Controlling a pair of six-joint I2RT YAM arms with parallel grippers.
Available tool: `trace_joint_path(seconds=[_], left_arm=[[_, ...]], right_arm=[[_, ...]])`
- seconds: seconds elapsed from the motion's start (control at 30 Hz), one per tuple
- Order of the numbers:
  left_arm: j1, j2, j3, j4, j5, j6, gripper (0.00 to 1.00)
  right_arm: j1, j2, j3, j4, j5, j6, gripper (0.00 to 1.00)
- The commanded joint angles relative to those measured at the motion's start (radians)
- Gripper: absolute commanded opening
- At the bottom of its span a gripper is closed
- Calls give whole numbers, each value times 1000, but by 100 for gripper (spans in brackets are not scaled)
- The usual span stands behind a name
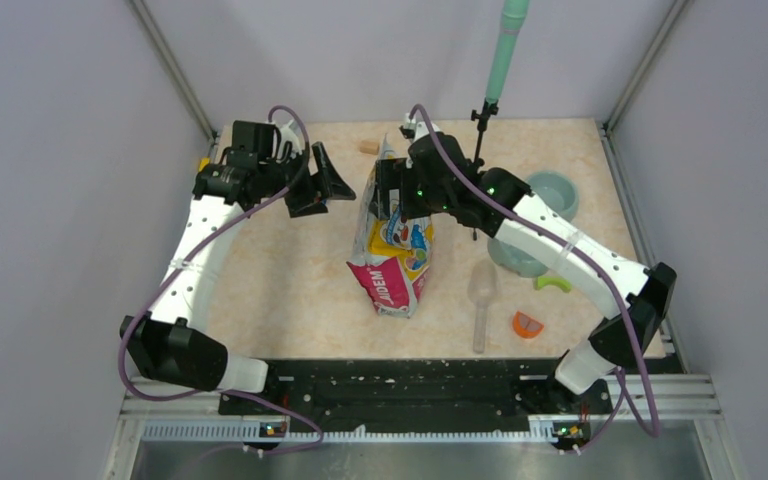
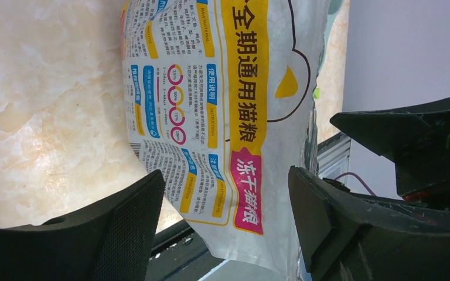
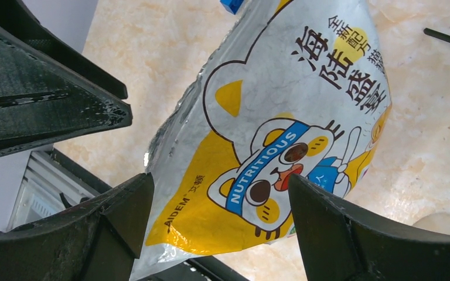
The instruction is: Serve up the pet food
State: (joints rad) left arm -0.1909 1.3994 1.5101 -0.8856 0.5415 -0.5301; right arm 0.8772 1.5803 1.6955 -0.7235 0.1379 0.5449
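Observation:
The pet food itself is hidden; only its crinkly yellow-white-pink bag [image 1: 395,255] with a cartoon cat shows, standing mid-table. My left gripper [image 1: 327,192] hovers just left of the bag's top, open. In the left wrist view the bag's printed back [image 2: 222,117] shows between the spread fingers [image 2: 123,228], and nothing is pinched. My right gripper [image 1: 390,195] is at the bag's upper end, open too. The right wrist view has the cat face [image 3: 281,152] between its fingertips [image 3: 340,234], with gaps on both sides.
A clear scoop [image 1: 482,298] lies right of the bag. Two teal bowls [image 1: 552,190] sit at the right, one partly under the right arm. An orange piece [image 1: 527,325], a green piece [image 1: 552,283], a wooden block [image 1: 368,147] and a black stand with a teal pole [image 1: 488,100] are nearby.

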Motion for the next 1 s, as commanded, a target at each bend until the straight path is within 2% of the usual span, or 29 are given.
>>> trace_joint_path(seconds=[0.0,0.3,0.5,0.83,0.97], left_arm=[[2,-21,-16,47,-2,-10,81],[2,-36,-14,31,-26,-4,81],[2,-42,-14,22,-31,0,81],[2,-29,-1,22,-16,-1,81],[-3,-28,-1,22,-12,0,81]], right_arm=[[24,-44,10,74,-42,-7,87],[39,9,47,37,-6,-18,87],[39,-38,-22,38,93,15,87],[39,-40,-19,6,128,36,86],[39,-48,-29,12,137,37,81]])
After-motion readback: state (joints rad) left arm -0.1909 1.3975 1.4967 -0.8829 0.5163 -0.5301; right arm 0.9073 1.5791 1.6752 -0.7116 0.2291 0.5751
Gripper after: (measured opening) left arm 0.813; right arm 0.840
